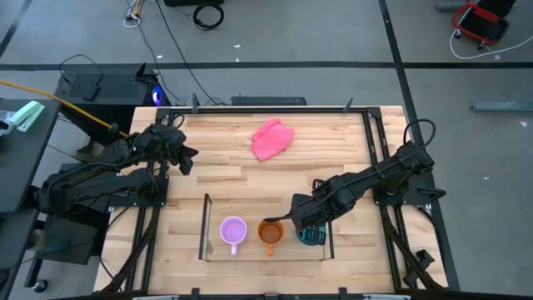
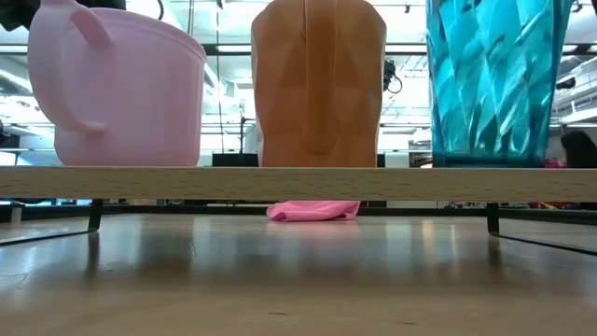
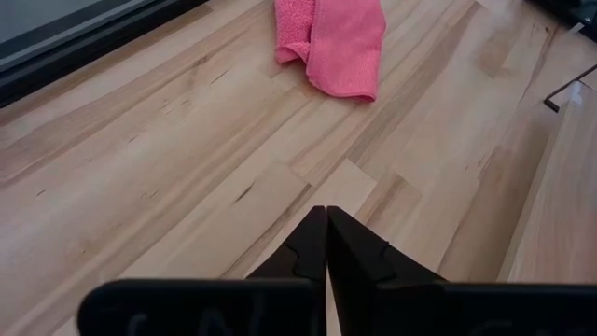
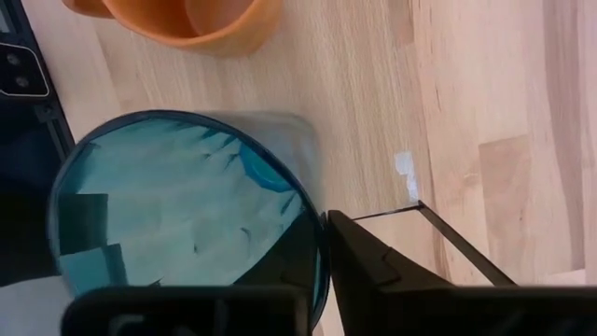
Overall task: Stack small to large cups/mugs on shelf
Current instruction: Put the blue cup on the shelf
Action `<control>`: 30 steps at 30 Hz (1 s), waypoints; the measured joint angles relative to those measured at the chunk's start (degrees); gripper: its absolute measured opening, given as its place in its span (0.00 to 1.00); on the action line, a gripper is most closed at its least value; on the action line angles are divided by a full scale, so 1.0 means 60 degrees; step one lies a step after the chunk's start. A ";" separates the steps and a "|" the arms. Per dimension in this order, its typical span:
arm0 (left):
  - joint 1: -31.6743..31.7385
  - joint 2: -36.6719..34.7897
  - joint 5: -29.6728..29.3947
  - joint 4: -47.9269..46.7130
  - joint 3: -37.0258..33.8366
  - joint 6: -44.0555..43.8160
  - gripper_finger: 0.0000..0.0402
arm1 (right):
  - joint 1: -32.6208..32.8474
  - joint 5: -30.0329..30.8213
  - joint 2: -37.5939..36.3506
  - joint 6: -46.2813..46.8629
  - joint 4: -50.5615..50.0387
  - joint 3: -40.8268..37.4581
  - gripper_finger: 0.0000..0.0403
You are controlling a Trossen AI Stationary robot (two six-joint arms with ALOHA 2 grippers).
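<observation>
The shelf (image 1: 252,250) lies near the table's near edge, and the three vessels stand upright in a row on its wood base (image 2: 233,183). The lilac mug (image 1: 233,231) (image 2: 117,89) is at the left end. The orange mug (image 1: 271,233) (image 2: 317,84) is in the middle. The teal translucent cup (image 1: 314,238) (image 2: 494,79) (image 4: 177,219) is at the right end. My right gripper (image 1: 305,218) (image 4: 325,220) is over the teal cup's far rim, shut on it. My left gripper (image 1: 190,158) (image 3: 326,211) is shut above bare table at the far left. My right gripper holds the teal cup by the rim (image 4: 315,217) on its far right side. One finger is inside the cup, showing dark through the wall, and one finger (image 4: 378,266) is outside. The fingers come from above, slanting in from the far right. The cup stands upright, its foot (image 2: 494,161) on the shelf's base.
A crumpled pink cloth (image 1: 272,139) (image 3: 331,42) (image 2: 312,210) lies at the far middle of the table. The orange mug's rim (image 4: 187,23) is close beside the teal cup. The shelf's thin dark leg frame is near my right gripper's outer finger.
</observation>
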 joint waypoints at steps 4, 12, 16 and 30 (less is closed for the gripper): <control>-0.0001 0.0001 -0.0001 0.0000 0.0000 0.0000 0.04 | -0.0004 0.0000 0.0000 0.0000 0.0001 0.0000 0.12; -0.0002 0.0000 0.0000 0.0000 0.0000 0.0003 0.04 | 0.0000 0.0000 0.0000 0.0000 0.0000 0.0000 0.14; -0.0004 0.0004 -0.0002 -0.0004 0.0000 0.0004 0.03 | 0.0000 0.0000 0.0000 0.0081 0.0000 0.0000 0.14; -0.0002 0.0002 -0.0002 -0.0016 0.0000 0.0004 0.04 | -0.0054 0.0025 0.0000 0.0321 -0.0018 0.0000 0.14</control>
